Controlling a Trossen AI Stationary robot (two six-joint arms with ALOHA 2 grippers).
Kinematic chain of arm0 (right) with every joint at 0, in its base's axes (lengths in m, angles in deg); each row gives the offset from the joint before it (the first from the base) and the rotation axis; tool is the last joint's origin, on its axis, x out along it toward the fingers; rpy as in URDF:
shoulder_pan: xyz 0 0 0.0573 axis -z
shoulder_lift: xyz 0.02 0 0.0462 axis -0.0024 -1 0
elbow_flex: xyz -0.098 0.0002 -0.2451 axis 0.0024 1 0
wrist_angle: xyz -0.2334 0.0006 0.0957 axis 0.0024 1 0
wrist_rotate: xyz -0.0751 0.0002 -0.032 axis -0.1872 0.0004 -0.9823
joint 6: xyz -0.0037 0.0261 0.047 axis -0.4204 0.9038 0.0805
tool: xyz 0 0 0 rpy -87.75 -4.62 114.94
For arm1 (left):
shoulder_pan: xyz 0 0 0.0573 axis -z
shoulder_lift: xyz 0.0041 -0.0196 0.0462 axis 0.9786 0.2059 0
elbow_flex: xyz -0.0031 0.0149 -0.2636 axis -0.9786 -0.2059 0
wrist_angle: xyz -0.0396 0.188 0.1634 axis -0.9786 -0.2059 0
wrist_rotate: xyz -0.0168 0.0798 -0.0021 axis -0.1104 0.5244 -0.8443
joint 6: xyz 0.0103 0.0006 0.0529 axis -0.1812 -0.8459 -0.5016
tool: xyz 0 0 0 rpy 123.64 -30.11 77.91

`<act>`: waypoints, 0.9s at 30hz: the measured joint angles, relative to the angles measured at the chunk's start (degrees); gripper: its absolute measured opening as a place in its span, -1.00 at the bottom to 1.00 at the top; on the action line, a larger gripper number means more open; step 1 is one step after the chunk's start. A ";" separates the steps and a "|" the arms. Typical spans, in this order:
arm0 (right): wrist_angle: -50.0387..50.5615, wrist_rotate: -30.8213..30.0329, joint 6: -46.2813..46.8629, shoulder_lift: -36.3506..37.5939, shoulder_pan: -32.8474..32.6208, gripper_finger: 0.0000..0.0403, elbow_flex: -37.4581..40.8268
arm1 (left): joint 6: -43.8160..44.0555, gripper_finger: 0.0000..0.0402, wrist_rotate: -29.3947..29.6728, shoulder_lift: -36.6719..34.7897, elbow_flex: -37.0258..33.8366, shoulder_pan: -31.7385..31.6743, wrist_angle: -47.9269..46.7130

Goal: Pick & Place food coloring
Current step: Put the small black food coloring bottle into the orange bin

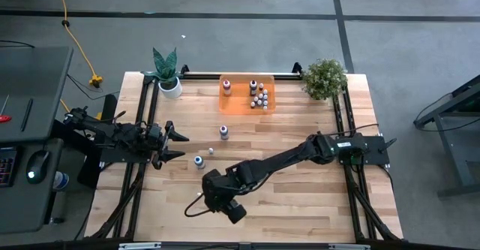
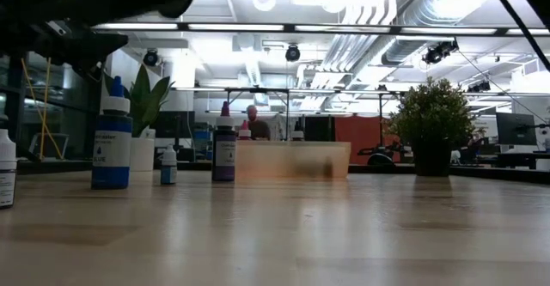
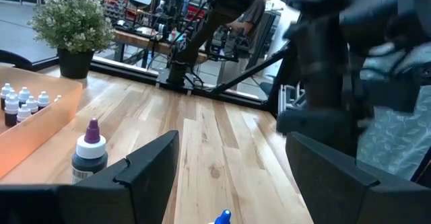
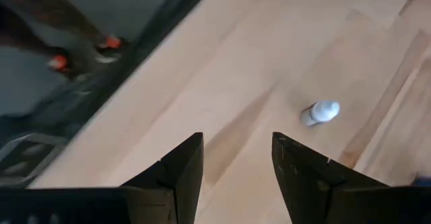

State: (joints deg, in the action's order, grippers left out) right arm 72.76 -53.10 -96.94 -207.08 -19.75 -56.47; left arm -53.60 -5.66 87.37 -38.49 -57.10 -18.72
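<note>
The table is pale wood in light and honey-brown strips. The tray is translucent orange. Ahead of the left gripper's black jaws, one bottle is dark with a white collar and purple tip; a blue tip shows between those jaws. Ahead of the right gripper's black jaws lies a white bottle. In the low view a bottle is blue with a white cap. Both plants are green; one pot is white.
</note>
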 joint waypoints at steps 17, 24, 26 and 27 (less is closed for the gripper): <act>-14.38 -19.17 7.44 -6.64 -0.59 -0.18 -0.02 | 0.00 0.35 0.10 0.00 0.00 0.00 0.00; -16.13 -18.51 17.94 -6.85 -0.26 -0.18 -0.02 | 0.00 0.35 0.11 0.00 0.00 0.00 0.00; -16.09 -19.78 22.62 -6.85 -0.26 -0.18 -0.02 | 0.00 0.35 0.11 0.00 0.00 0.00 0.00; -16.09 -20.91 24.31 -6.85 -0.26 -0.18 -0.02 | 0.00 0.35 0.11 0.00 0.00 -0.01 0.00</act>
State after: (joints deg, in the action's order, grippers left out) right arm 56.67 -74.01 -72.63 -213.94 -20.02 -56.49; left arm -53.60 -5.56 87.37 -38.49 -57.11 -18.72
